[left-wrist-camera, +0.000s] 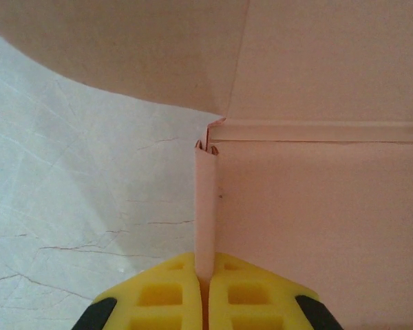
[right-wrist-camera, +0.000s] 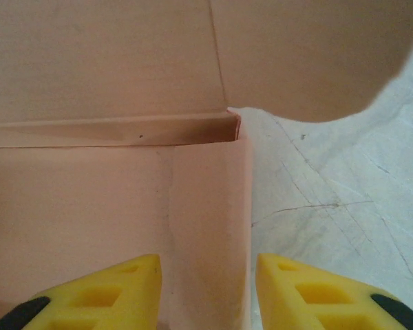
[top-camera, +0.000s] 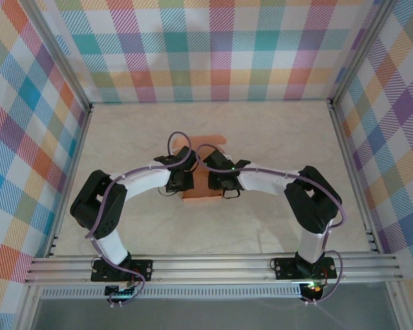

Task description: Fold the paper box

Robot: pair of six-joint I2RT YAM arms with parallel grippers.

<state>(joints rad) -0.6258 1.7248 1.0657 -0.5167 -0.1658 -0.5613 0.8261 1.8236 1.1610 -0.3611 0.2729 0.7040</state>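
1. The box (top-camera: 201,198) is seen in the middle of the desk (top-camera: 124,137), between both arms.
2. The left fingers (left-wrist-camera: 158,295) are pressed together on the box's left wall (left-wrist-camera: 205,206), which is pinched upright, seemingly to set the crease.
3. The right fingers (right-wrist-camera: 117,289) are spread astride the right wall (right-wrist-camera: 210,227), nothing being gripped.
4. A matching pinch there appears intended, so both walls stand.

Left arm (top-camera: 100,206), right arm (top-camera: 310,203) curled inward; left pincer (left-wrist-camera: 204,267) pinched tight, right pincer (right-wrist-camera: 206,265) parted.
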